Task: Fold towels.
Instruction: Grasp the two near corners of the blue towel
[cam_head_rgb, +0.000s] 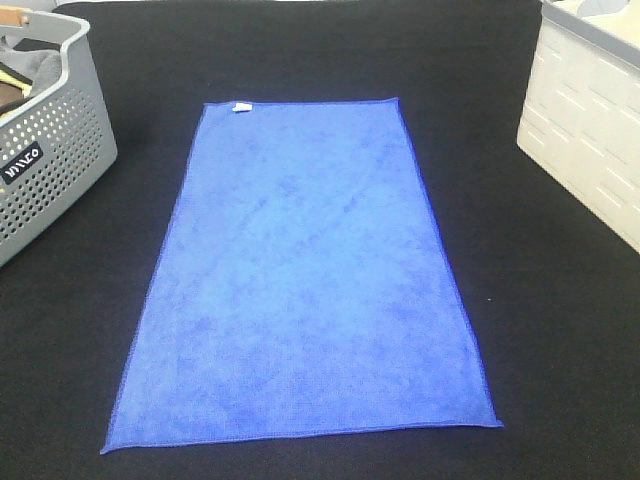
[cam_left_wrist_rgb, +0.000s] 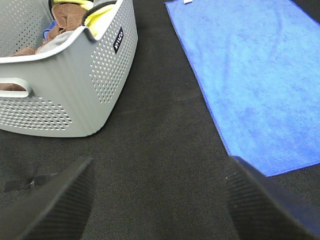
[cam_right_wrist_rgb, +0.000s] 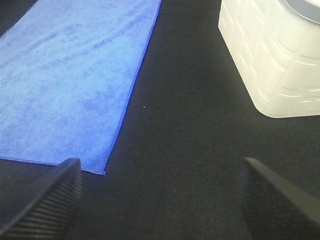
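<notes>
Left wrist view: the left jaws stand wide, their ribbed black pads (cam_left_wrist_rgb: 55, 200) far apart with only bare dark worktop (cam_left_wrist_rgb: 160, 165) between them, holding nothing. The near corner of the blue towel (cam_left_wrist_rgb: 260, 90) lies just beyond one pad, and the grey perforated basket (cam_left_wrist_rgb: 75, 100), stuffed with other cloths, sits near on the opposite side.

The right jaws are equally wide and empty. Between their pads (cam_right_wrist_rgb: 45, 200) is open worktop, with the towel's other near corner just beside one of them and the white crate (cam_right_wrist_rgb: 270, 60) farther off.

From the high camera, the towel lies flat and unfolded along the middle of the worktop, with its white tag (cam_head_rgb: 240, 106) on the far short edge. The basket is well to its left, the crate well to its right, and neither arm is in sight. No fold is made yet.

Risks, as I judge them: the cloth is thin and lies flush, so pads closing on a corner could skate over it, or pinch the fabric-like worktop covering as well. If one arm catches its corner and the other misses, the fold would go skewed and the edges would not meet. A loose swing by the left arm could nudge the basket.
</notes>
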